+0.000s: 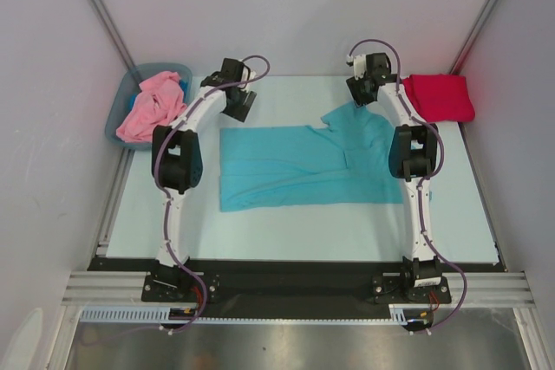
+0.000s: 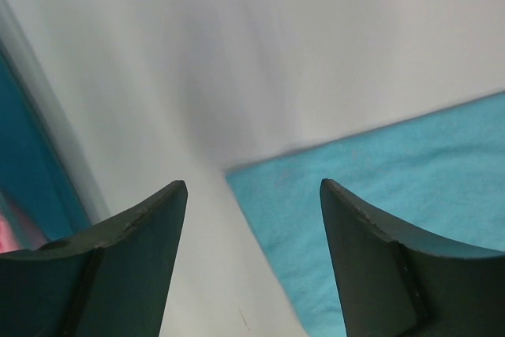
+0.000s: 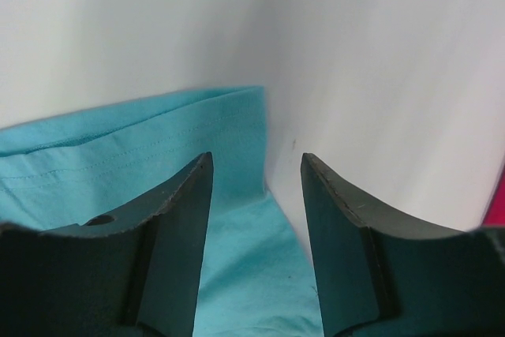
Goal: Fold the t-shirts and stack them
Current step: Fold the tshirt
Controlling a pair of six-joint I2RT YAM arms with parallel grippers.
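A teal t-shirt [image 1: 303, 165] lies spread flat in the middle of the table, one sleeve sticking up toward the far right. A crimson t-shirt [image 1: 440, 97] lies folded at the far right. A pink t-shirt [image 1: 153, 104] is crumpled in the bin at the far left. My left gripper [image 1: 242, 107] is open and empty above the teal shirt's far left corner [image 2: 379, 195]. My right gripper [image 1: 358, 93] is open and empty over the teal sleeve [image 3: 158, 155] at the far edge.
A grey-blue plastic bin [image 1: 127, 100] stands at the table's far left corner and holds the pink shirt. White walls close in the back and both sides. A black strip runs along the near edge by the arm bases.
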